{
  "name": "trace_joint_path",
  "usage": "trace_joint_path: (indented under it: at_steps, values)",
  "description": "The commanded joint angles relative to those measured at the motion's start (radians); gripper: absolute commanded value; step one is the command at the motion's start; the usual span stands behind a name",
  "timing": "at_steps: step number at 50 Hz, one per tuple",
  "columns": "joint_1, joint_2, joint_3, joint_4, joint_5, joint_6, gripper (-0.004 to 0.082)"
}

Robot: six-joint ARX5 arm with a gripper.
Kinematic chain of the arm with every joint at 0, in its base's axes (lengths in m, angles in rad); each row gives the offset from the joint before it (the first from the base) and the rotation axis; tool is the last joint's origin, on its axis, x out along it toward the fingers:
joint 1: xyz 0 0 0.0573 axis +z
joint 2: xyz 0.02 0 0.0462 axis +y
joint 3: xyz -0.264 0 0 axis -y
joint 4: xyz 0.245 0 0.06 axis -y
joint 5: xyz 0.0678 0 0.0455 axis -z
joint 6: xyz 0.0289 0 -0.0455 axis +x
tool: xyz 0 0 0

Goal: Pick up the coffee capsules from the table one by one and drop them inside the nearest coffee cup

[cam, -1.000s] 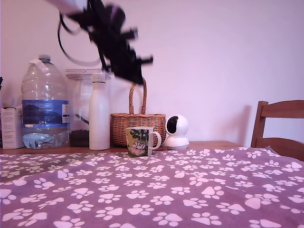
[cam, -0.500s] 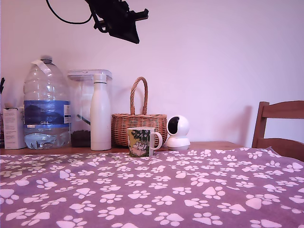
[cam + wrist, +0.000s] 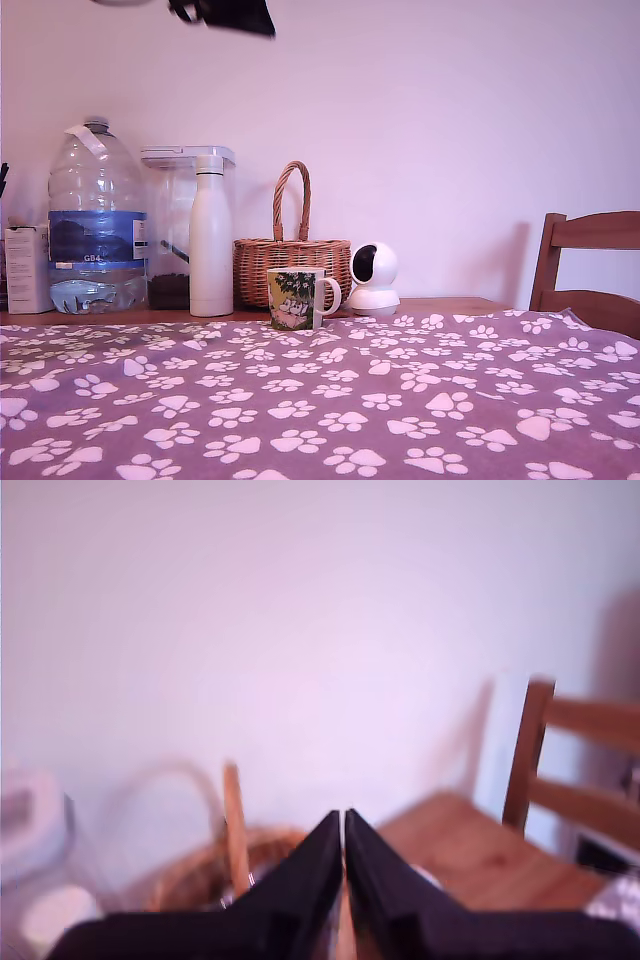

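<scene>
Purple cloth with white paw prints covers the table (image 3: 330, 400) across the whole near field, and I see nothing lying on it; a strip of bare wood shows along its far edge. The coffee cup (image 3: 296, 298), green and yellow leaves with a white handle, stands at that far edge of the cloth, just below the exterior view's centre. Just behind it sits the wicker basket (image 3: 291, 258), with the round white camera (image 3: 373, 280) at the cup's three o'clock and the tall white bottle (image 3: 210, 238) at its nine. Further towards nine are a clear container (image 3: 172, 230) and a big water jug (image 3: 95, 220). A wooden chair (image 3: 590, 262) cuts in at the far three o'clock edge.

My gripper (image 3: 343, 825) is high at the exterior view's top edge, around eleven o'clock, well above everything. In the wrist view its black fingers (image 3: 300, 875) meet at the tips, pinched together with nothing between them.
</scene>
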Motion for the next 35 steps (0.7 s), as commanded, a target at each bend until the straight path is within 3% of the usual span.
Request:
trace_joint_path:
  at_steps: [1,13,25,35]
  values:
    - [-0.002,-0.063,-0.23,0.047,-0.003,-0.008,-0.0024]
    - [0.0,-0.257,-0.571,0.169,-0.003,-0.014,-0.0024]
    - [0.0,-0.394,-0.797,0.243,-0.005,-0.015,-0.0024]
    - [0.0,-0.476,-0.971,0.301,-0.007,-0.052,-0.0024]
